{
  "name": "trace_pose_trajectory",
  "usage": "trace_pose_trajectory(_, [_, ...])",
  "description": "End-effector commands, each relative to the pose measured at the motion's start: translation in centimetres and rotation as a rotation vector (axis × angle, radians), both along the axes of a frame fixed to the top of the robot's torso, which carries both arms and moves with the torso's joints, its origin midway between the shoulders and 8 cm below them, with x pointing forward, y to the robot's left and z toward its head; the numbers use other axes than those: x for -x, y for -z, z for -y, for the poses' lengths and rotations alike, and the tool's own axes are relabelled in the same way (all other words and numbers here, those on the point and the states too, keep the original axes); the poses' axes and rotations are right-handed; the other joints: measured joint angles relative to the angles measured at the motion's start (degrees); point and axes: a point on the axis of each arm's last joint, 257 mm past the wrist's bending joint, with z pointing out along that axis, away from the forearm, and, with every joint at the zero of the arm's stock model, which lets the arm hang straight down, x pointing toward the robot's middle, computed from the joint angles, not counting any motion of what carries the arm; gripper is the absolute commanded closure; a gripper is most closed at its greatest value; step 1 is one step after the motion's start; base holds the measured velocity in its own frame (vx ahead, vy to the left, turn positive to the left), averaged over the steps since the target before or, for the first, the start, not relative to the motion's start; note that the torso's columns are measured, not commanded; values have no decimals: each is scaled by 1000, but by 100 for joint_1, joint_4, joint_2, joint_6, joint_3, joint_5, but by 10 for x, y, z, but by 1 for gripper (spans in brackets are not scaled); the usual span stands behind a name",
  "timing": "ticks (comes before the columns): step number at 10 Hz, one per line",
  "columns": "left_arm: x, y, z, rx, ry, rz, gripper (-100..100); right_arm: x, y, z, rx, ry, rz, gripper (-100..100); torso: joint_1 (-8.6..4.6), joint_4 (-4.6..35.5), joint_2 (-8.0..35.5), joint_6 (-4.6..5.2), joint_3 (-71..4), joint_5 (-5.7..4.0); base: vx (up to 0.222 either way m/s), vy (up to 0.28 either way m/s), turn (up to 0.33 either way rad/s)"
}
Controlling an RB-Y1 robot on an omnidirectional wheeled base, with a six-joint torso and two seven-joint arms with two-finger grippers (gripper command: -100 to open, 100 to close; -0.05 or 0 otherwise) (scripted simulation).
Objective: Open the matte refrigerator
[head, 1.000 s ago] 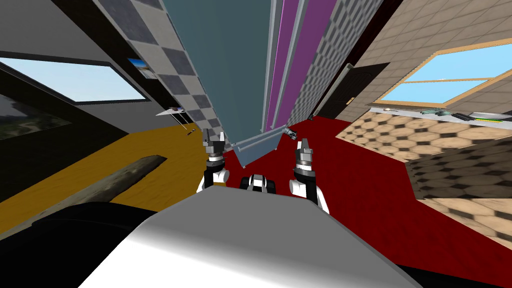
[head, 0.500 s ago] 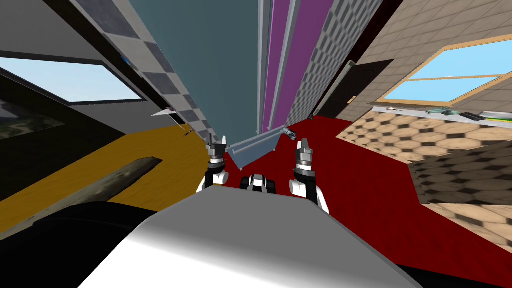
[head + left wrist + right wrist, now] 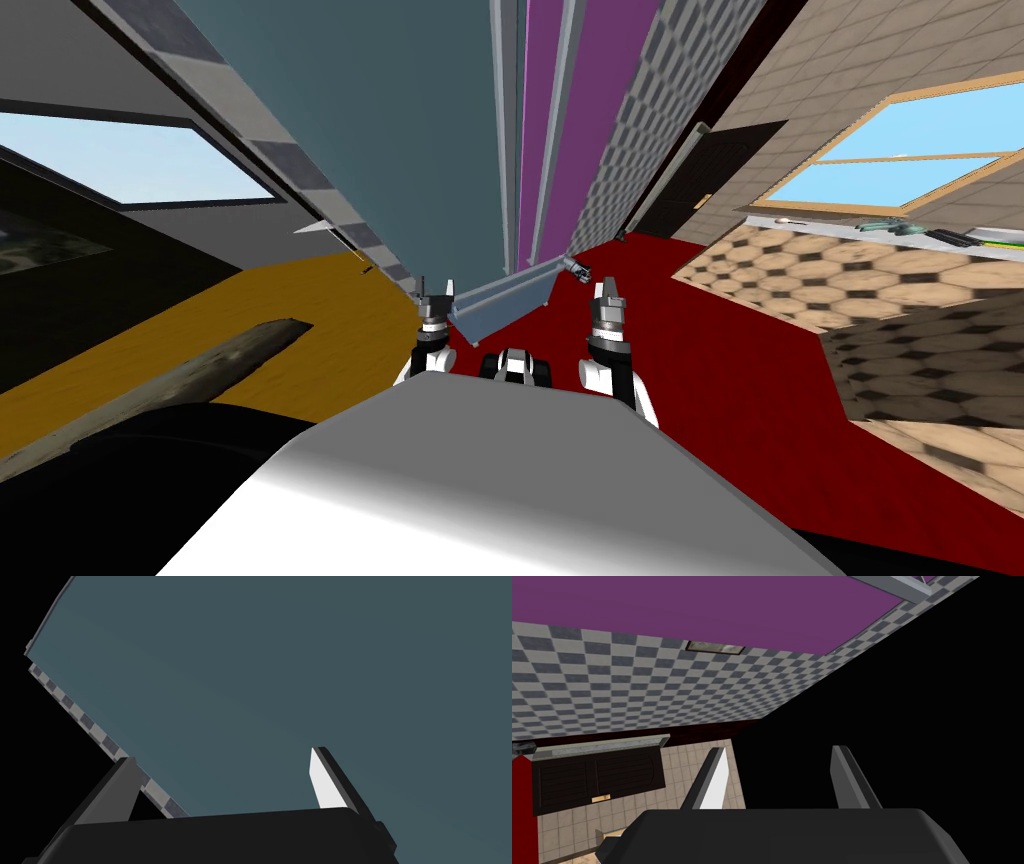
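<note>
Teal refrigerator door (image 3: 300, 676) just ahead of spread left hand (image 3: 221, 757)

Red floor (image 3: 720, 350), checkered wall (image 3: 640, 130), sunlit window (image 3: 870, 150), perhaps a dark door (image 3: 700, 170).

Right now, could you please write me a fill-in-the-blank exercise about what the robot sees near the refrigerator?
1. The left gripper has its fingers ____.
2. The panel beside the blue-grey refrigerator door is ____.
3. The floor under the right gripper is ____.
Missing words: open, purple, red.
</note>
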Motion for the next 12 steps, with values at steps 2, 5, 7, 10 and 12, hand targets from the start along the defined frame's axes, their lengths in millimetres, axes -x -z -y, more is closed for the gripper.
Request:
trace_pose_trajectory(2, [3, 31, -14, 72, 35, -33, -100, 0, 0, 0, 0, 0, 0, 0, 6, 2, 5, 0, 4, 1, 160, -151, -1])
trace_pose_trajectory(5, [8, 58, -28, 132, 56, -66, -100, 0, 0, 0, 0, 0, 0, 0, 22, 0, -2, -1, 0, 6, 169, -133, -1])
trace_pose_trajectory(7, [12, 78, -39, 168, 66, -92, -100, 0, 0, 0, 0, 0, 0, 0, 2, 2, 3, 0, 4, 0, 165, -148, 2])
trace_pose_trajectory(10, [21, 105, -56, 219, 77, -128, -100, 0, 0, 0, 0, 0, 0, 0, 12, 0, -2, 0, 0, 4, 170, -134, -1])
trace_pose_trajectory(12, [24, 118, -64, 234, 75, -149, -100, 0, 0, 0, 0, 0, 0, 0, 20, 4, 14, 0, 8, 4, 110, -94, 1])
